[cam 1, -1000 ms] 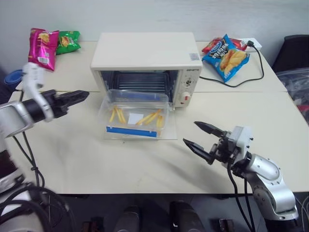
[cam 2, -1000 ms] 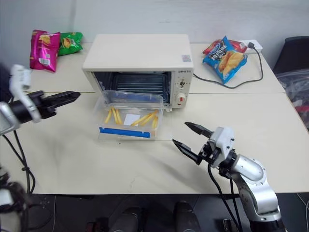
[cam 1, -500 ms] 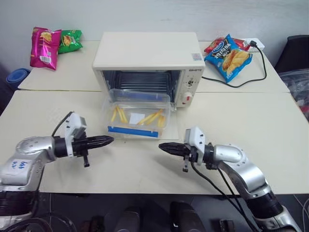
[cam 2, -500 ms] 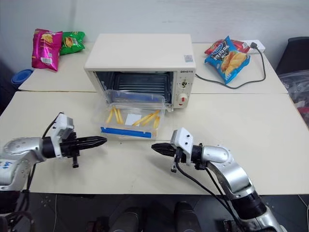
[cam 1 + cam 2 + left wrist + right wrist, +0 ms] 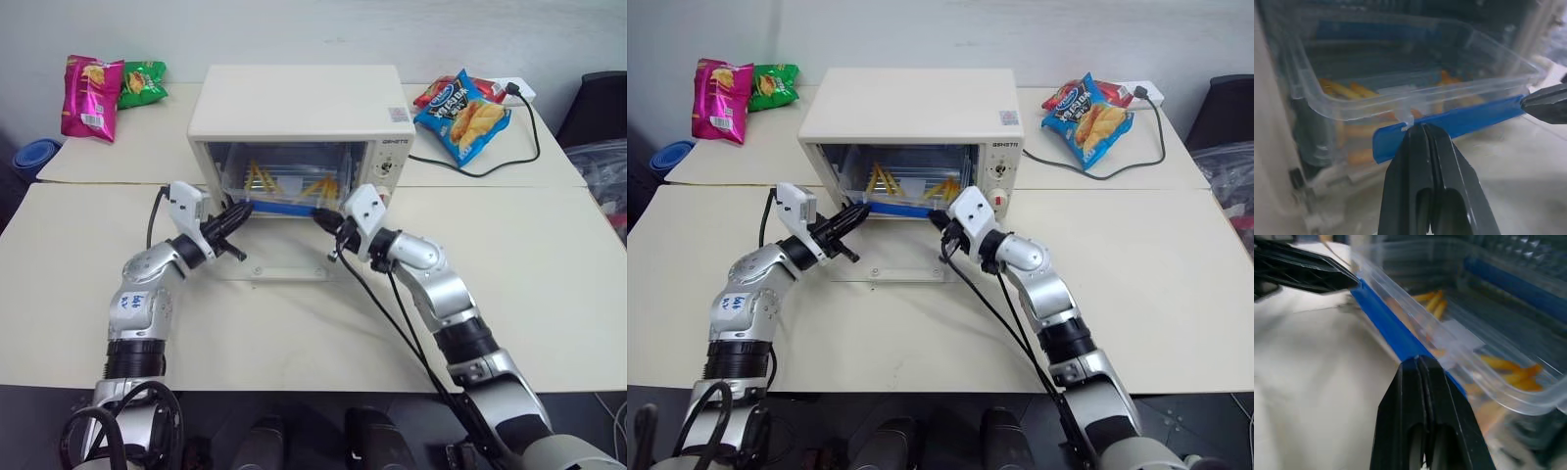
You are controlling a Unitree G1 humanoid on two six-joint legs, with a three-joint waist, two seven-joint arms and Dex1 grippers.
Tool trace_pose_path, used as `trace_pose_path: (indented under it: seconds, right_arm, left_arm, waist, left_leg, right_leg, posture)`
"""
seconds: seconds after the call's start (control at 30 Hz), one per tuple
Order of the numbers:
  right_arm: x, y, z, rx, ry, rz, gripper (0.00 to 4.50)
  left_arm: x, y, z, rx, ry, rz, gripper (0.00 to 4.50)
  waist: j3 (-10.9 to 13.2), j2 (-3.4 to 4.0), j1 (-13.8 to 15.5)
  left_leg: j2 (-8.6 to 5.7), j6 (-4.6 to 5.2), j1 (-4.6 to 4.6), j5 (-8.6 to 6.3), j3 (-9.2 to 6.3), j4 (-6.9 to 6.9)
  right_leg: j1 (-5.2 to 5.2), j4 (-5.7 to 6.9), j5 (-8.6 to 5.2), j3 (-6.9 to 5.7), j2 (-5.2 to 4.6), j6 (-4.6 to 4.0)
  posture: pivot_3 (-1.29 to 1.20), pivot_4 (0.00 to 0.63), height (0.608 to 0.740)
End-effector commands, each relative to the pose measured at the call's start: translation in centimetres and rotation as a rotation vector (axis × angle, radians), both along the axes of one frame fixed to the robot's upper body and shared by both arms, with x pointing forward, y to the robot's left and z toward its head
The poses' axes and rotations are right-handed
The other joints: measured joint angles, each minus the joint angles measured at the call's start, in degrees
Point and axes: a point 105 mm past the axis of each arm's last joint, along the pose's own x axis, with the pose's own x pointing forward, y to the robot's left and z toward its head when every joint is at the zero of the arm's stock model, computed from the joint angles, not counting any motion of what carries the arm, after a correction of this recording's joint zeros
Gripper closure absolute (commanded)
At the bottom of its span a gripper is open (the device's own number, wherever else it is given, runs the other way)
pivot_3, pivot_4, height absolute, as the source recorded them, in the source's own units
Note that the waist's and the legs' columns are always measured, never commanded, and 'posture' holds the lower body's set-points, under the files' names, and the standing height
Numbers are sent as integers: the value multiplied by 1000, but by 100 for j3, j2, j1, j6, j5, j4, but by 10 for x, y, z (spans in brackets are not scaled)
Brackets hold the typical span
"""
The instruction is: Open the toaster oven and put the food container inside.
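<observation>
Clear food container point(image 5: 285, 186) almost wholly inside the toaster oven point(image 5: 299, 122), its lowered door bare in front.
Left gripper point(image 5: 1418, 128) and right gripper point(image 5: 1419, 361), jaws fully closed, tips press its blue clip point(image 5: 1459, 121); open table point(image 5: 294, 323) behind them.

Toaster oven point(image 5: 299, 117) sat mid-desk point(image 5: 549, 274), door down in front. Food container point(image 5: 286, 184) sat in the oven mouth. Left gripper point(image 5: 238, 212) and right gripper point(image 5: 320, 217) met its front edge from either side. Snack bags point(image 5: 98, 90) lay behind, far left and far right.
</observation>
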Motion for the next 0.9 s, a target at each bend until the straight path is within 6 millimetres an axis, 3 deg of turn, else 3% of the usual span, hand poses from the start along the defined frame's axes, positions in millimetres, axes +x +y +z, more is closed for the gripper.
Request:
trace_pose_path:
  seconds: [0.03, 0.2, 0.3, 0.47, 0.57, 0.63, 0.73, 0.9]
  right_arm:
    - [10, -6, 22, 51, -79, -52, 4462]
    - [-12, -5, 35, 145, 16, 127, 4462]
    - [-42, -28, 35, 80, 49, 290, 4500]
    - [-46, -92, -20, -175, 152, 192, 4500]
    - [-46, -108, -51, -256, 193, 174, 4500]
    - [-45, -100, -62, -249, 205, 198, 4500]
    - [-47, -79, -68, -217, 196, 273, 4500]
    - [-48, -43, -44, -23, 115, 358, 4500]
  left_arm:
    - [7, 5, 11, -5, -55, 59, 4500]
    - [-1, 10, 11, 34, -49, -11, 4500]
    - [-31, 22, 21, 62, -50, -172, 3937]
    - [-92, 54, 16, 264, -9, -435, 2493]
    - [-115, 69, 23, 277, -19, -536, 1598]
    - [-121, 74, 35, 233, -49, -562, 996]
    - [-132, 79, 35, 295, -15, -629, 86]
    - [-123, 92, 37, 292, -18, -525, 35]
  waist:
    - [0, 0, -21]
    - [0, 0, -133]
    - [0, 0, -143]
    - [0, 1, -138]
    - [3, 6, -129]
    - [6, 10, -128]
    - [6, 10, -142]
    - [6, 12, -149]
  left_leg:
    - [1, 0, 0, 0, 0, 1]
    - [4, -1, -1, 0, -1, -3]
    - [5, -1, -4, -1, -3, -6]
    - [9, 4, -2, -12, -2, -21]
    - [9, 6, 11, -12, 5, -23]
    - [9, 7, 12, -12, 6, -16]
    - [13, 7, 12, -12, 5, -13]
    - [16, 6, 11, -13, 7, -30]
  right_leg:
    - [0, 1, 0, 0, 0, 0]
    - [-1, 3, 0, -2, 1, 0]
    - [-2, -1, 0, -4, -1, 0]
    - [5, -27, 0, 2, -9, 0]
    - [14, -51, -1, 17, -10, -1]
    - [14, -44, -1, 28, -10, -1]
    - [12, -38, -1, 31, -7, -1]
    - [8, -35, -1, 32, -5, -1]
  posture:
    - [0, 150, 740]
    - [0, 150, 740]
    - [0, 150, 740]
    - [0, 150, 740]
    - [0, 150, 740]
    - [0, 150, 740]
    - [0, 150, 740]
    - [0, 150, 740]
